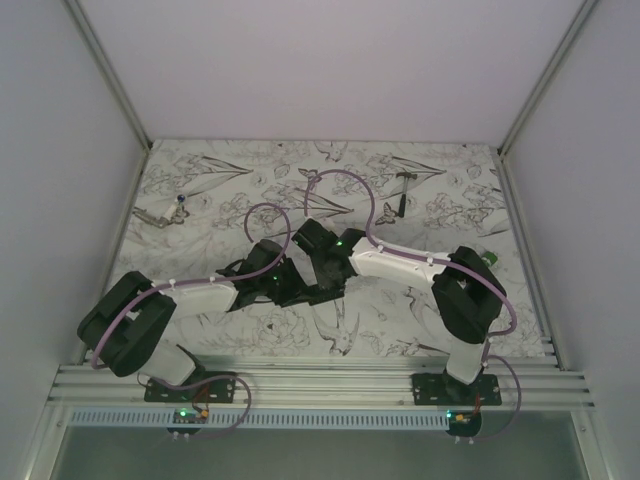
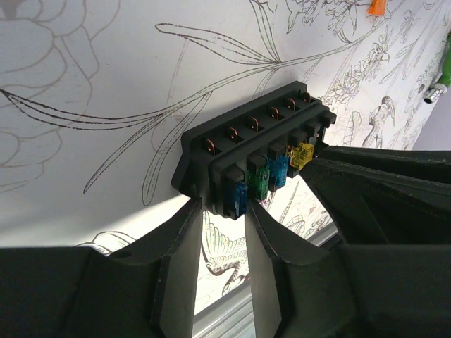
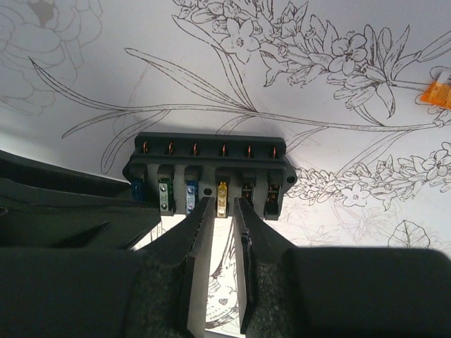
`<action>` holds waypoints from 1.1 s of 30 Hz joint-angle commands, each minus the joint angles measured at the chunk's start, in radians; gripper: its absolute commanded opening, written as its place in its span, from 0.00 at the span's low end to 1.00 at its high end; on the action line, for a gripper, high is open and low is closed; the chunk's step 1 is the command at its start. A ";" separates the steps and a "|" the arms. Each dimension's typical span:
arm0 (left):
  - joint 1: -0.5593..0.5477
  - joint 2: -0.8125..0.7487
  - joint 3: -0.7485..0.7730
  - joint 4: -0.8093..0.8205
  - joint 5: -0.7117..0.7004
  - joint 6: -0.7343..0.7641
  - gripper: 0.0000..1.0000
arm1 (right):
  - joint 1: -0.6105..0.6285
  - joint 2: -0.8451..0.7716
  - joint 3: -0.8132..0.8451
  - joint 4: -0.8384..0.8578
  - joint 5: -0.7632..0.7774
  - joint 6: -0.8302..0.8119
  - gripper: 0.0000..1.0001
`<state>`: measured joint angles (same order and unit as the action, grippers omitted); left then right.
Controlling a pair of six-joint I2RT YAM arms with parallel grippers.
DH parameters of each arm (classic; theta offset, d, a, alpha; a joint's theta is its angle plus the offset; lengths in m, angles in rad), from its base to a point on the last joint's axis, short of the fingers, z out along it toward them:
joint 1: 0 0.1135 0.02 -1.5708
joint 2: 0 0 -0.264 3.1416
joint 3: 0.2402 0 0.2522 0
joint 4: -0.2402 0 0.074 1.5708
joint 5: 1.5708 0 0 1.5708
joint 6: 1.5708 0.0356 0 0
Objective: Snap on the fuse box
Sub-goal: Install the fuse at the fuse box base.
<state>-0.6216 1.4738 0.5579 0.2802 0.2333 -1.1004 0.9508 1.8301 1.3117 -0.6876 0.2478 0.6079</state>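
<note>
Over table (image 1: pixel 200 190) centre, L jaws & R jaws are open at fuse box (image 2: pixel 246 151).

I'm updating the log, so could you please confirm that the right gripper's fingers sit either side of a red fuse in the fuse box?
Not quite: the fuse between the fingers of the right gripper is yellow, not red, as the right wrist view shows. The rest holds: those fingers do sit either side of it in the fuse box.
</note>
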 commanded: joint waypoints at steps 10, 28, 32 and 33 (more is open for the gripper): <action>0.005 0.020 0.000 -0.079 -0.048 0.008 0.33 | 0.006 0.024 0.021 0.043 0.011 -0.022 0.20; 0.005 0.029 0.000 -0.079 -0.048 0.005 0.33 | 0.005 0.056 -0.017 -0.004 -0.007 -0.012 0.00; 0.005 0.031 -0.004 -0.079 -0.050 0.005 0.33 | 0.005 0.072 -0.107 0.011 -0.035 0.001 0.00; 0.006 0.032 -0.005 -0.079 -0.051 0.005 0.33 | 0.005 0.075 -0.134 0.015 -0.041 0.002 0.00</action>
<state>-0.6216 1.4792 0.5655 0.2699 0.2329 -1.1038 0.9508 1.8481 1.2907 -0.6392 0.2470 0.5919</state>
